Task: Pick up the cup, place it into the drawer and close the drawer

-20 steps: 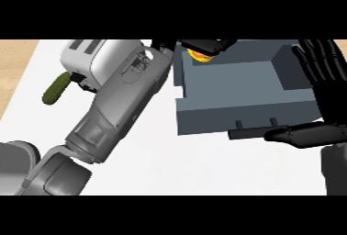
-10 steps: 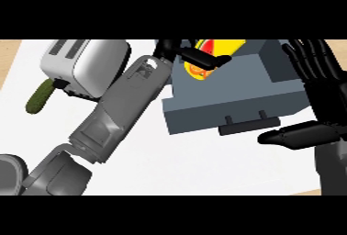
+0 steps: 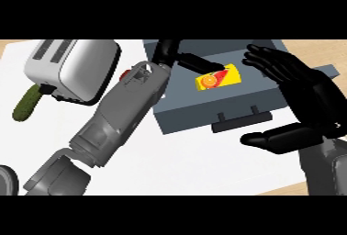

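Left hand point(image 3: 169, 50) way up at the top of the head view, right over the back left corner of the open grey drawer point(image 3: 196, 112), curled onto the cup point(image 3: 227, 79) with one black digit lying across its upper left edge and the rest of the grip tucked out of sight, so hard to say much more about the hold. Cup itself: yellow with an orange-slice picture on it, tilted, sitting inside the drawer's walls toward the front, can't tell whether touching the bottom or hanging just above it. Long grey left forearm point(image 3: 122, 119) slanting in from the lower left, crossing the white counter point(image 3: 203, 170) and covering the drawer's left edge. Dark handle point(image 3: 240, 123) on the drawer's near front face, nothing touching it. Right hand point(image 3: 308, 92) over on the right side, spread flat and relaxed, fingers slightly bent and pointing up and left over the drawer's right part, thumb point(image 3: 271, 137) sticking out leftward just below the near right corner, holding nothing. Silver toaster point(image 3: 71, 64) off to the upper left, well apart from the drawer, plus a green cucumber-looking thing point(image 3: 25, 104) lying just beside the toaster's left side. Also a tiny bit of red point(image 3: 125, 75) peeking out between toaster and forearm, too hidden to identify.
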Controlling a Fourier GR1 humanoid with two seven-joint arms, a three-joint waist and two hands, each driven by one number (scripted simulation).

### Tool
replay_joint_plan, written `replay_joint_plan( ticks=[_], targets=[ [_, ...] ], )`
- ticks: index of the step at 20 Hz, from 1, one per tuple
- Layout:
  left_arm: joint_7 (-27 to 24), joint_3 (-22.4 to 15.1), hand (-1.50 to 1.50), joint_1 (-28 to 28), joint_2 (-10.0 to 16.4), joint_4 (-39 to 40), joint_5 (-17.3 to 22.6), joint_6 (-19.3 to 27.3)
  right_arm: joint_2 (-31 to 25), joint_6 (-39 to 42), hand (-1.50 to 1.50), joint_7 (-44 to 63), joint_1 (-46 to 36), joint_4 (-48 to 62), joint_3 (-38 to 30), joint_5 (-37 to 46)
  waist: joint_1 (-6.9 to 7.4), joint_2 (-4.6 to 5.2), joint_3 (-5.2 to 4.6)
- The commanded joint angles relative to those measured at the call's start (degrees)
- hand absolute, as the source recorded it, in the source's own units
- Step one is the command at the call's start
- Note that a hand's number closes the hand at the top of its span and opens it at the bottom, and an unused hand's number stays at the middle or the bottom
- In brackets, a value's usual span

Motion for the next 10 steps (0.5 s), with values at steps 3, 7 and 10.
replay_joint_plan(
  ticks=[3,7,10],
  targets=[
    [-7.24,1.95,-1.50,1.29,-0.01,-4.70,7.51,-1.47,-0.25,9.72,1.50,1.45,-0.55,0.55,5.97,-6.85,0.42,-0.51,-0.08],
    [-9.49,3.40,-1.50,0.07,-0.01,-4.01,10.16,1.24,-7.32,16.65,1.50,6.12,0.75,0.61,9.67,-4.40,2.69,-1.22,-0.12],
    [-11.13,2.05,-1.50,0.65,-0.01,-4.22,11.15,2.60,-11.09,19.06,1.50,8.87,1.32,1.11,12.01,-0.15,4.84,-1.82,-0.10]
  ],
)
